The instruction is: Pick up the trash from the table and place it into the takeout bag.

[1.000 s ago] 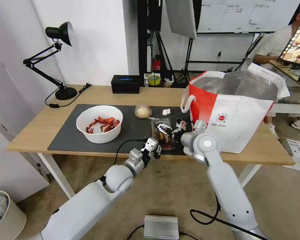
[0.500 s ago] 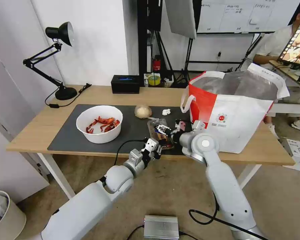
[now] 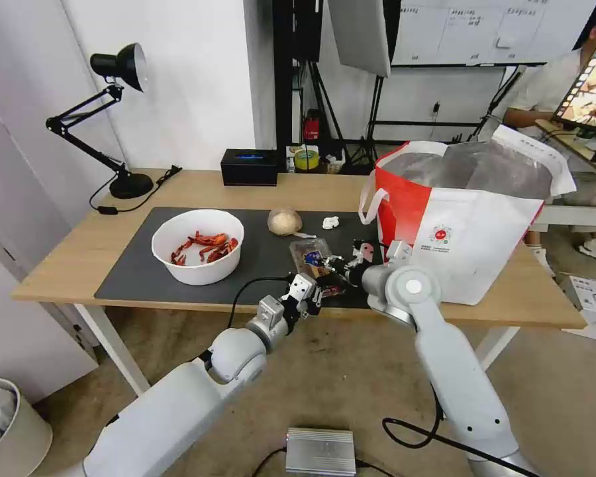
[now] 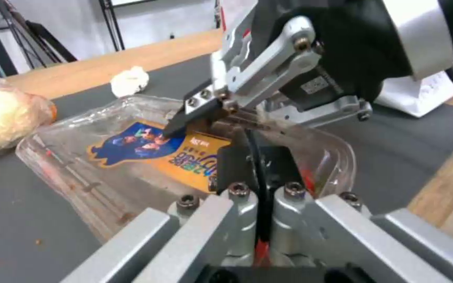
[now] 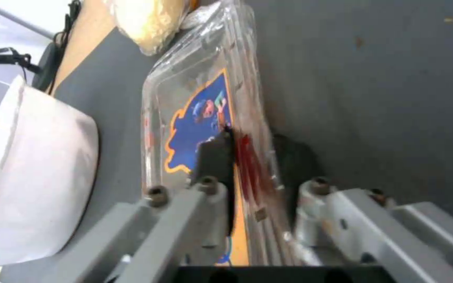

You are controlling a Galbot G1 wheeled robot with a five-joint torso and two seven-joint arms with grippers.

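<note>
Clamshell step in hand: right gripper (image 3: 330, 260) pinching the tray (image 3: 311, 252) by its edge, one jaw on the blue-and-orange label, the other under the rim, on the mat (image 3: 139, 265) near the table (image 3: 66, 255) front edge. Left gripper (image 3: 313, 295) parked just below at 6 o'clock, jaws pressed together, seemingly pinching the tray's front rim. Next, by judgement: lift clear, swing toward 3 o'clock, over the bag (image 3: 467, 218) rim, then release.

Bowl (image 3: 197, 246) at 9 o'clock of the tray, ball (image 3: 284, 221) at 11, tissue (image 3: 330, 222) at 12, all untouched on the mat.

Hard to tell: whether the tray touches the mat or is tilted up; scraps inside mostly blurred red; bag bottom hidden.
</note>
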